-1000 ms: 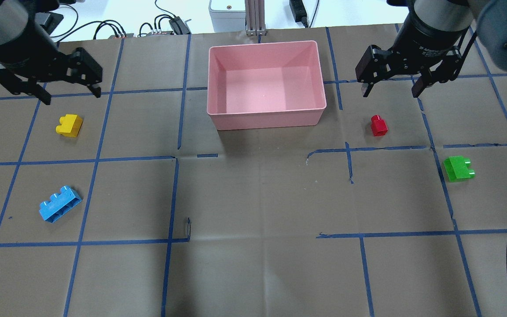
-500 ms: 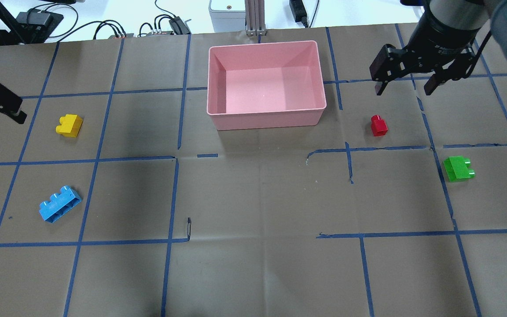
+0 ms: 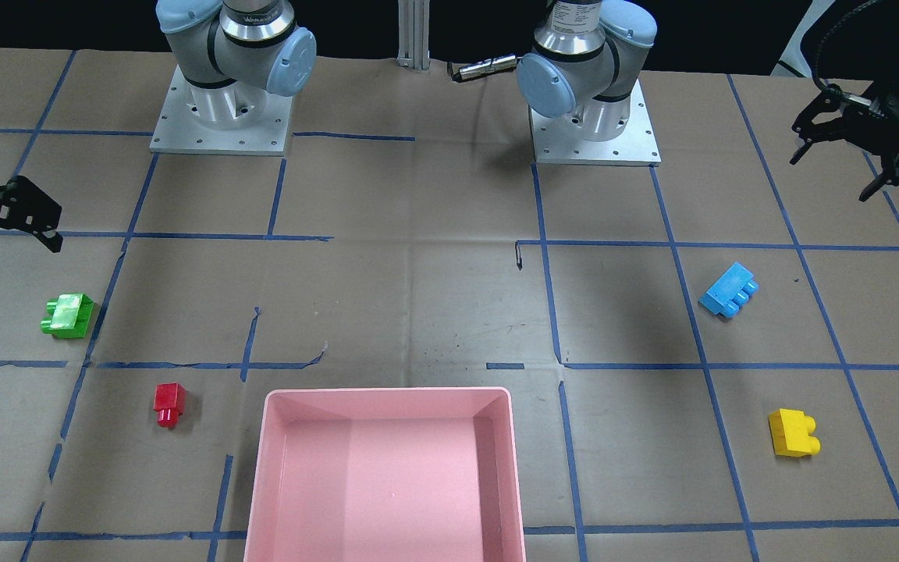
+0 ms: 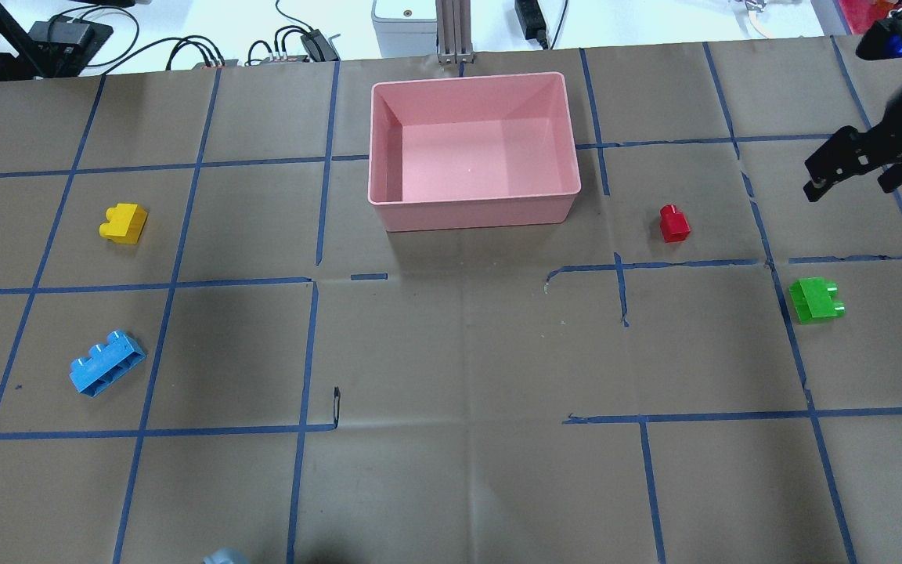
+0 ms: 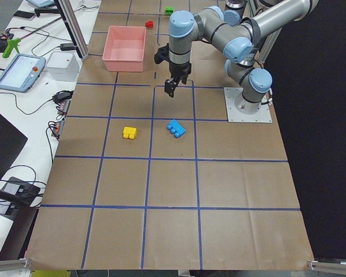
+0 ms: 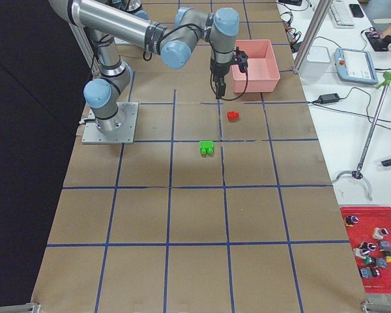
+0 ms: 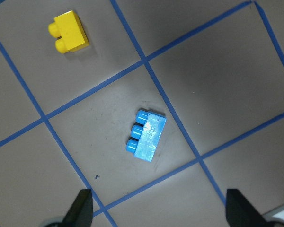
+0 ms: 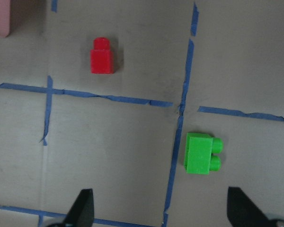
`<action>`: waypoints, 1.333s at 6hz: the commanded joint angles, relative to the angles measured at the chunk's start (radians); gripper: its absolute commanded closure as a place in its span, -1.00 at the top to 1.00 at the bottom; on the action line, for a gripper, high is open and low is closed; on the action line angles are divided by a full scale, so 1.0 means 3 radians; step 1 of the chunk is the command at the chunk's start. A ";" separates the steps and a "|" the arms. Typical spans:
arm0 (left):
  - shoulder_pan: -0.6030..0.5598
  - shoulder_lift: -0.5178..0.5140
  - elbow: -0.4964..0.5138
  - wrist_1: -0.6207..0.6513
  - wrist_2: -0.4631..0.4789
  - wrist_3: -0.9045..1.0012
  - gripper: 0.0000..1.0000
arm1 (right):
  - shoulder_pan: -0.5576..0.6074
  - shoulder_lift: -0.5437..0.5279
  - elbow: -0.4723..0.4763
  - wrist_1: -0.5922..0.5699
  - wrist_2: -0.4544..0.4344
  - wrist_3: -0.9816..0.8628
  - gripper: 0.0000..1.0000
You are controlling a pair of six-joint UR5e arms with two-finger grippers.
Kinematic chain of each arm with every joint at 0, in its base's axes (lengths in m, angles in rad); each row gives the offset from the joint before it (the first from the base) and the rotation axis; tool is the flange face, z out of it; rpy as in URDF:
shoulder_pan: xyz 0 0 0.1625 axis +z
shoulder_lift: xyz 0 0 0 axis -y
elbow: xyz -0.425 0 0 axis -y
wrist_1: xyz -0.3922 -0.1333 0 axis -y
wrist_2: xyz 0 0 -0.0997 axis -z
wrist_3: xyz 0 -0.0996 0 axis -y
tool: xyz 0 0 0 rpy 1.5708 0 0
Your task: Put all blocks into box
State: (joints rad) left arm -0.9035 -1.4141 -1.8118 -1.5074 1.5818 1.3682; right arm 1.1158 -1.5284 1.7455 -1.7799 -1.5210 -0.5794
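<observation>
The pink box (image 4: 473, 211) stands at the far middle of the table, with nothing in it; it also shows in the front view (image 3: 262, 468). The yellow brick (image 4: 123, 223) and the blue brick (image 4: 106, 363) lie on the left. The red brick (image 4: 674, 223) and the green brick (image 4: 816, 300) lie on the right. My left gripper (image 3: 832, 176) is open and empty, high above the blue brick (image 7: 146, 136) and the yellow brick (image 7: 68, 32). My right gripper (image 4: 849, 186) is open and empty, above the green brick (image 8: 202, 153) and the red brick (image 8: 102, 56).
Blue tape lines cross the brown table cover. Cables and a power unit (image 4: 404, 19) sit beyond the far edge. The two arm bases (image 3: 219, 109) stand at the robot's side. A metal post (image 4: 451, 31) rises behind the box.
Both arms swung outward. The left gripper moved left and nearer, almost out of the overhead view. The right gripper moved right and slightly nearer. The bricks and box stayed put.
</observation>
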 commanded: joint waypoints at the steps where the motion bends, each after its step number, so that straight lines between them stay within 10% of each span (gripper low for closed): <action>1: 0.0127 -0.0051 -0.0478 0.0450 -0.0133 0.0195 0.98 | -0.0247 0.0053 0.0555 -0.0765 -0.0038 -0.0180 0.99; 8: 0.0020 -0.1054 -0.1415 0.2523 -0.0241 0.0133 0.97 | -0.0375 0.0860 0.1202 -0.2247 -0.0161 -0.0191 0.99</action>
State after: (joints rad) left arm -0.8953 -1.7099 -2.2102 -0.7878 1.5096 1.4033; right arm 1.0048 -1.2948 2.0842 -2.4125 -1.5695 -0.6365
